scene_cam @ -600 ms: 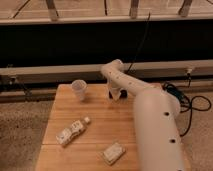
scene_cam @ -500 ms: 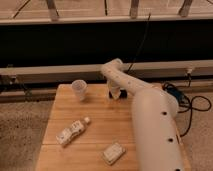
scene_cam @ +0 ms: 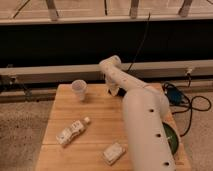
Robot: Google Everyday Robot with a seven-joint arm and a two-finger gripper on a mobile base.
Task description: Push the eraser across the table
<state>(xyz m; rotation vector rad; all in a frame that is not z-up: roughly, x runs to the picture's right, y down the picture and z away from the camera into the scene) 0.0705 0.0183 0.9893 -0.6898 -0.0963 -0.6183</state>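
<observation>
From where I'm standing there is only the one camera view, looking down over a wooden desk (scene_cam: 97, 112). The robot's thick white arm (scene_cam: 142, 115) is rising from the near right corner, bending at the far edge and dipping back down. Its claw (scene_cam: 114, 92) is hanging low over the far side of the desk, just right of a white paper cup (scene_cam: 79, 90). The claw is showing as pale fingers beside a dark part, and I cannot tell whether it is released or clenched.

The eraser (scene_cam: 114, 152) - the pale flat block, as best I'm judging it - is lying near the front edge, well apart from the claw and close beside the arm's lower bulk. A small bottle (scene_cam: 72, 131) is lying on its side to the eraser's left.

The step in hand is looking like the approach - nothing is touching the eraser yet. To do it well, I'd be bringing the claw back and down beside one of the eraser's long faces. I'd keep it low enough to bear on the side rather than ride over the top, then sweep steadily over open wood, steering away from the bottle and the cup.
</observation>
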